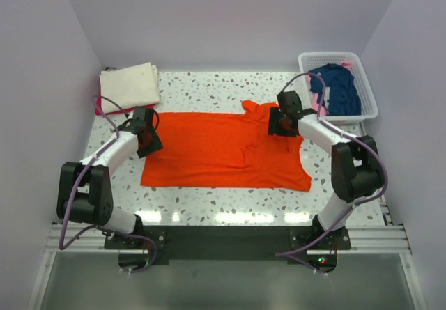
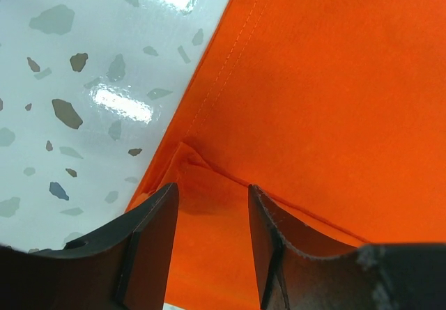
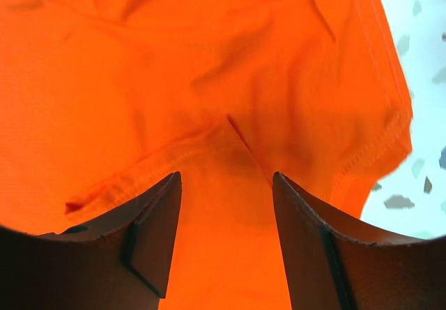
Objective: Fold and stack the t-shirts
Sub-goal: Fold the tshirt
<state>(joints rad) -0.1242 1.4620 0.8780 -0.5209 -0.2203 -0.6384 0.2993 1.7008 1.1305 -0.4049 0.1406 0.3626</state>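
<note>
Orange t-shirt [image 1: 223, 150] lies spread across the middle of the speckled worktop [image 1: 209, 90], flat on its left half and rumpled toward the right. The left claw [image 2: 212, 205] stands partly open, astride a turned-up corner at the shirt's left edge; cloth sits between the fingers but nothing is pinched yet. The right claw [image 3: 226, 191] is wider open over a seam amid wrinkles near the right sleeve, and it also grips nothing. On the left, the likely fault is that only the thin folded lip is caught and slips free on lifting, or that a finger scrapes the hard worktop just beside the edge. On the right, the bunched cloth could make the claw take an uneven wad, or one layer only, which would skew any fold. If one side holds and the other slips, the shirt would probably be dragged askew. Room is fair: bare worktop runs along the near side and beyond the collar. The cream t-shirt [image 1: 129, 83], lying on the red t-shirt [image 1: 104, 108], sits near the left arm. The basket [image 1: 333, 56] holding the navy t-shirt [image 1: 338, 87] is close to the right arm.
</note>
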